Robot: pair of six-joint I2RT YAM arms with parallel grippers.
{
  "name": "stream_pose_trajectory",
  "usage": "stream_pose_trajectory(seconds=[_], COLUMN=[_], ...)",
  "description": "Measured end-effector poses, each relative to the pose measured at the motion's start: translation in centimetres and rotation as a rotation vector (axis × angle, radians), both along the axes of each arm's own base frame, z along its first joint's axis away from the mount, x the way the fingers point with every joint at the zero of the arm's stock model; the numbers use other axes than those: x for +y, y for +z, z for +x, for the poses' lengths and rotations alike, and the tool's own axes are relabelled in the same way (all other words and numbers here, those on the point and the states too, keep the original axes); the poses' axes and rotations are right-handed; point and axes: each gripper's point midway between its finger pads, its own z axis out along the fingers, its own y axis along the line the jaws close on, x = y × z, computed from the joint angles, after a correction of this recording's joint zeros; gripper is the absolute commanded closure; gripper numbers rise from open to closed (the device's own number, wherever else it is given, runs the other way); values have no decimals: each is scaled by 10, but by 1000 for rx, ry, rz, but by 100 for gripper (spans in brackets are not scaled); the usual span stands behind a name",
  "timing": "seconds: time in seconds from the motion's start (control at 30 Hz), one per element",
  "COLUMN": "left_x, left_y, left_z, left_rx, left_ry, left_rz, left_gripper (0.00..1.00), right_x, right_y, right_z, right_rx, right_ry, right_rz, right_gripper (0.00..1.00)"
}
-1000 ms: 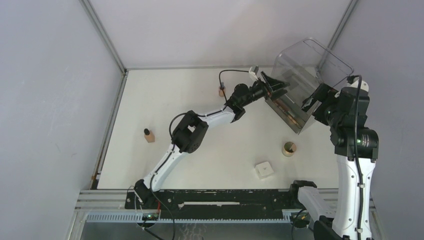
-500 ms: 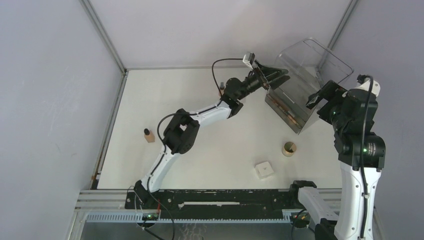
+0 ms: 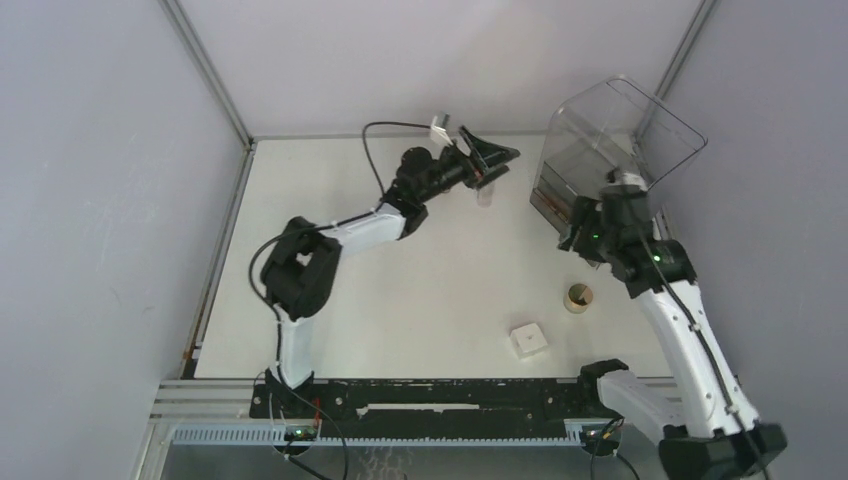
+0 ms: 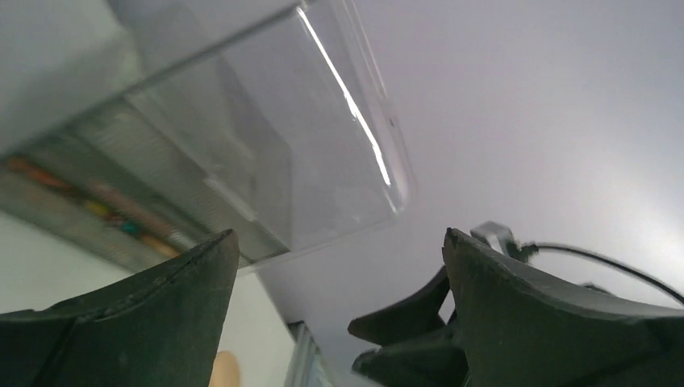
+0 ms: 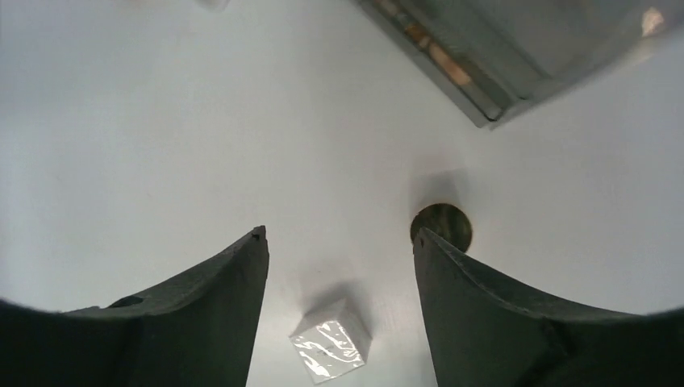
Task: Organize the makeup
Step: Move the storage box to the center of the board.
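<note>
Progress looks partial: some of the makeup is already inside the clear bin (image 3: 620, 125), which stands tipped at the far right of the tabletop (image 3: 400, 290). Several small tan and coloured pieces (image 4: 121, 218) lie along its low side, too blurred to name one by one.

Outside the bin, the white box (image 5: 331, 351) sits on the tabletop near the arm bases. The round container (image 5: 441, 226) sits between that box and the bin, apart from both. A small pale piece (image 3: 486, 195) lies just under the left arm's reach and may be another cosmetic, though I cannot tell.

The left tool (image 4: 339, 238) is raised beside the bin with its jaws spread and nothing between them. The right tool (image 5: 339, 234) hangs above the box and round container, jaws also wide apart and empty.

So neither arm carries anything. By my judgement at least the box and the round container are left to put away.
</note>
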Motion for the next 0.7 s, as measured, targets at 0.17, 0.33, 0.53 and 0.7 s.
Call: stream_pose_trajectory(seconds=[0.17, 0.33, 0.53, 0.7], left_x=[86, 181, 270, 284], left_y=[21, 59, 43, 3], left_z=[13, 6, -8, -19], left_rx=[-28, -44, 34, 115], left_ry=[203, 434, 651, 668], left_rz=[175, 287, 403, 510], left_gripper=[0, 0, 0, 0], right_x=[53, 50, 34, 20], right_y=[-36, -78, -102, -113], right_z=[23, 53, 83, 106], right_rx=[62, 174, 226, 255], right_ry=[254, 284, 278, 263], right_rz=[-268, -511, -753, -973], right_gripper=[24, 23, 22, 21])
